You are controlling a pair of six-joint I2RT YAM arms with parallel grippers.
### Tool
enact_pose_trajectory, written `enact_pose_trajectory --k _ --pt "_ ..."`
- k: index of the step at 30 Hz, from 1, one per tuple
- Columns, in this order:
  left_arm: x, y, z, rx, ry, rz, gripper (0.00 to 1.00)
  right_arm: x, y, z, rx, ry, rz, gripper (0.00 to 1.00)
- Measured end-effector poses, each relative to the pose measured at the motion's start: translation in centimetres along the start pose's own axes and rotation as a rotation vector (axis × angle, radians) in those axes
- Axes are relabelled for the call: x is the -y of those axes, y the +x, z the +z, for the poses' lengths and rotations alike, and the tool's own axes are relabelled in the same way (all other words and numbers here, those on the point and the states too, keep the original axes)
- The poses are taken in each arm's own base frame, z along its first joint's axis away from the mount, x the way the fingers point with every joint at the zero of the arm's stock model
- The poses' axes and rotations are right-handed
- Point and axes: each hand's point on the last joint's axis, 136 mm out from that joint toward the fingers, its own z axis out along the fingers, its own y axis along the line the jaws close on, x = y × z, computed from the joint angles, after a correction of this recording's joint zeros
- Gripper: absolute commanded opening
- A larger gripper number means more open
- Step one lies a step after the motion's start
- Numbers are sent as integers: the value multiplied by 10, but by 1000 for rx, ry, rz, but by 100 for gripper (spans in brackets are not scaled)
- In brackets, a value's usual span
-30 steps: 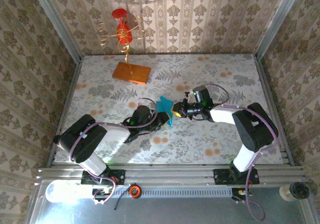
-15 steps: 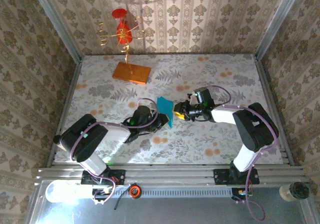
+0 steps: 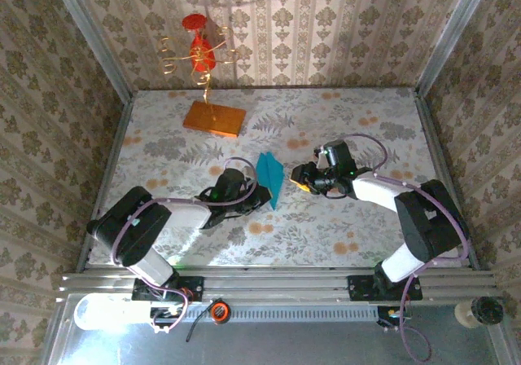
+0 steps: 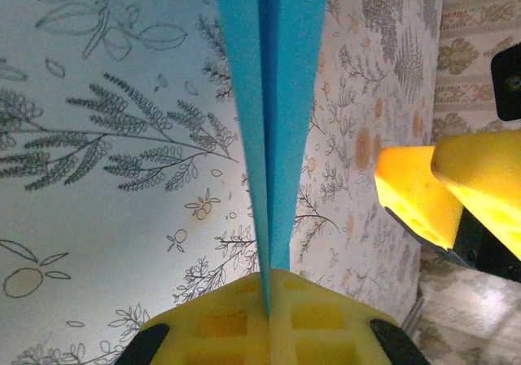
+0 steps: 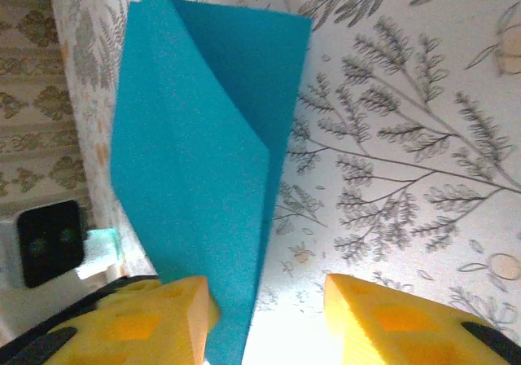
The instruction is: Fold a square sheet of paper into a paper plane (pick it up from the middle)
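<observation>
I'm watching a table [image 3: 358,235] with a pale floral cover, walled in by patterned wallpaper on three sides. Near its middle, a blue plane [image 3: 269,178] is held up off the cover. It is a narrow folded shape with a crease running its length, broad at the end toward the far edge and tapering toward the near edge.

My left claw [image 3: 262,200] reaches in from the near-left corner and is clenched on the narrow end. In the left wrist view its yellow fingers [image 4: 220,316] press flat together, with the plane [image 4: 273,96] pinched edge-on between them and running straight away from the camera.

My right claw [image 3: 298,178] comes in from the right edge and sits just beside the plane. It is released. In the right wrist view its two yellow fingers [image 5: 391,320] stand well apart, and the plane [image 5: 195,153] hangs in front, its lower edge just beside the left-hand finger. I cannot tell whether it touches that finger. The left wrist view shows the same yellow tips [image 4: 444,190] close on the right of the paper.

Toward the far-left corner lies an orange slab [image 3: 214,119], with a red and gold wire ornament [image 3: 199,51] rising from it. Both are well apart from the plane and the claws. Bare floral cover lies between the claws and the table's edges.
</observation>
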Motion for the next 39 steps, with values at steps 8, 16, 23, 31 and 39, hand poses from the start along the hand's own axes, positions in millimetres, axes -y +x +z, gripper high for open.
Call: enact_pose_trajectory --k 8,16,23,31,39 --pt "41 -31 -34 42 -114 266 5 5 -17 -26 116 72 -62 51" --pt "32 -69 -69 62 -484 541 3 20 -29 -52 215 144 -60 50" --pt "-2 -90 -70 -23 -883 746 2 45 -33 -67 276 204 -22 49" --pt "-32 -90 -53 -148 -1209 945 2 68 -41 -86 340 258 32 49" --pt "-47 -67 -32 -256 -1313 1057 7 73 -46 -90 356 263 57 49"
